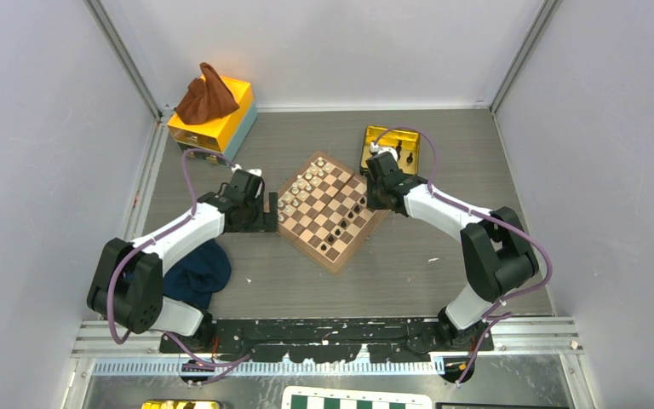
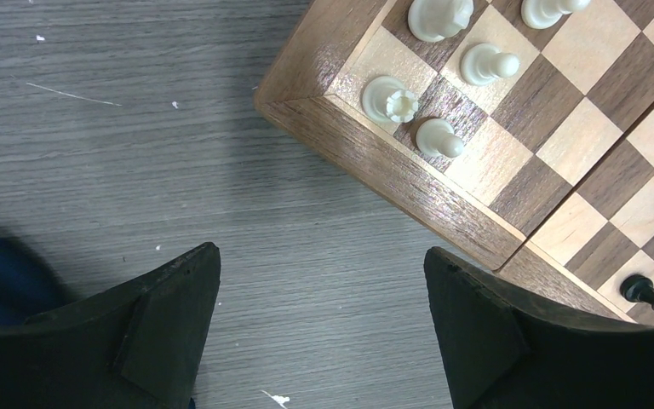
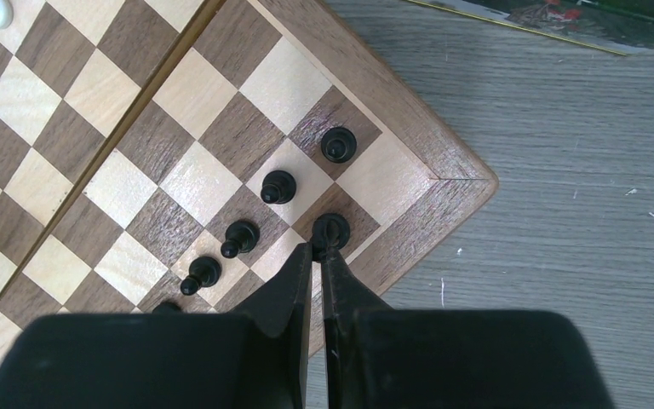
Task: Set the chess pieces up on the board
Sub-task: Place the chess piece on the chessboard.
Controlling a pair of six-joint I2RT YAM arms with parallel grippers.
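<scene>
From above, the board (image 1: 328, 213) lies cornerwise mid-table between my arms. My left gripper (image 1: 266, 213) sits just beside its left corner. My right gripper (image 1: 370, 198) hangs over its right corner, near the yellow tray (image 1: 375, 136). Jaw states are too small to read here.

At my left wrist, the fingers (image 2: 170, 315) stand wide apart with nothing between them, over bare table (image 2: 136, 170) just off the board's corner, where cream pieces (image 2: 390, 98) stand. This arm is idle.

At my right wrist, the jaws are pinched narrow on a black piece (image 3: 330, 230). It sits over the dark square next to the corner, in the row along the rim. Five black pawns (image 3: 278, 187) line the row behind it, and the corner square beside it is bare. Whether the piece's base touches the wood, I cannot tell.

I judge the step to be placing this piece on Black's back row. Next I should settle it upright and centred, part the jaws only slightly, and lift straight up, since the nearest pawn stands close enough to be clipped. Then I go back to the tray for another.
</scene>
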